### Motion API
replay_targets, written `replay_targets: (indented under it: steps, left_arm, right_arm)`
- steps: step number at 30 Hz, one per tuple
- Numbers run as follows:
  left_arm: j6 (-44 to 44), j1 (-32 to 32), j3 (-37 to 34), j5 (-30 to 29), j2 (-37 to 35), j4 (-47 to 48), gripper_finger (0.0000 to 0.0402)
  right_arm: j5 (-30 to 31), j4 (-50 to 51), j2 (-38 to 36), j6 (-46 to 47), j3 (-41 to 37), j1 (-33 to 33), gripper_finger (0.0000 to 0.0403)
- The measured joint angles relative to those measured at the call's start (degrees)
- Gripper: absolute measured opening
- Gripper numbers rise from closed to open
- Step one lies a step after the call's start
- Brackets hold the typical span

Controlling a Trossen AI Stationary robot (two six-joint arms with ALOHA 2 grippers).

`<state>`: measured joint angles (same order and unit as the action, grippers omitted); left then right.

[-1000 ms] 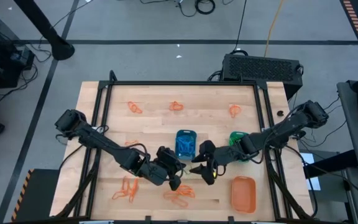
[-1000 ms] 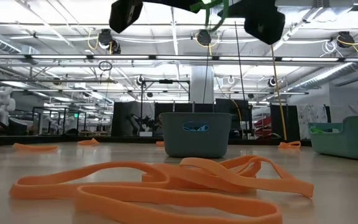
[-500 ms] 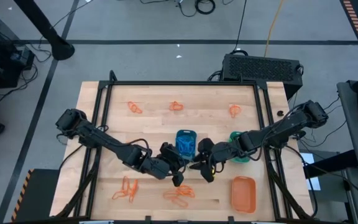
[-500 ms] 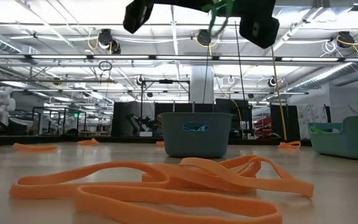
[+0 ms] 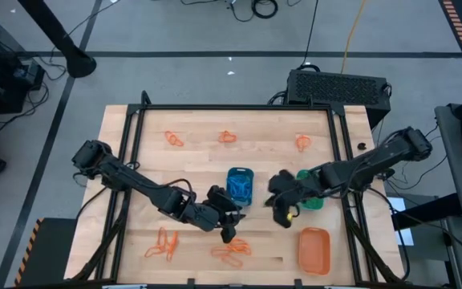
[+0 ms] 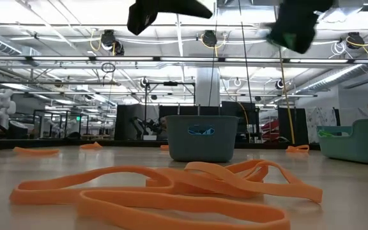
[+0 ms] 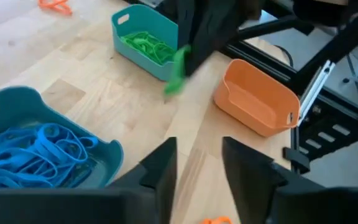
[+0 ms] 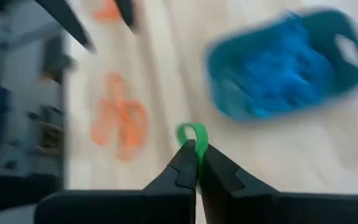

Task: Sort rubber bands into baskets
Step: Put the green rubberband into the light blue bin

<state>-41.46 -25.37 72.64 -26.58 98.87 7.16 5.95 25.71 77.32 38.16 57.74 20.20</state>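
Desk [image 5: 199, 160] carries three baskets: blue basket [image 5: 239, 185] mid-desk full of blue bands, green basket [image 7: 146, 41] just right of it with green bands inside, orange basket [image 5: 314, 248] at the front right, looks empty. Orange bands [image 5: 231, 251] lie loose in piles at the front and in small bunches along the far edge. Right claw [image 8: 193, 167] is pinched shut on a green band [image 8: 193, 134], raised off the desk between the blue and green baskets. Left claw [image 7: 194, 163] sits in front of the blue basket, fingers parted, holding nothing. Step in hand: carrying a green band to its basket. Next move likely calls for swinging the right claw over the green basket, then releasing inside the rim; the orange piles remain unsorted.
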Motion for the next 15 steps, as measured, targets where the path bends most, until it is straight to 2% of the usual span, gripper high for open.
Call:
replay_targets:
  steps: [4, 8, 10, 15]
  left_arm:
    - [-4.92, 0.75, 0.00, 2.34, 0.00, 1.81, 0.0163]
    - [-7.62, 0.96, 0.02, 4.69, 0.00, 3.08, 0.0167]
    - [-7.64, 0.96, 0.02, 5.31, 0.00, 3.00, 0.0168]
    - [-8.28, 0.99, 0.02, 5.37, 0.00, 2.88, 0.0168]
  right_arm:
    - [3.61, 15.97, -4.78, 1.89, 0.02, -0.23, 0.0001]
    - [7.29, 30.94, -8.49, 5.38, -0.12, -0.80, 0.0001]
    - [7.38, 34.37, -10.00, 7.24, -1.32, -1.77, 0.0000]
    - [5.95, 33.87, -11.98, 11.03, -7.70, -3.75, 0.0000]
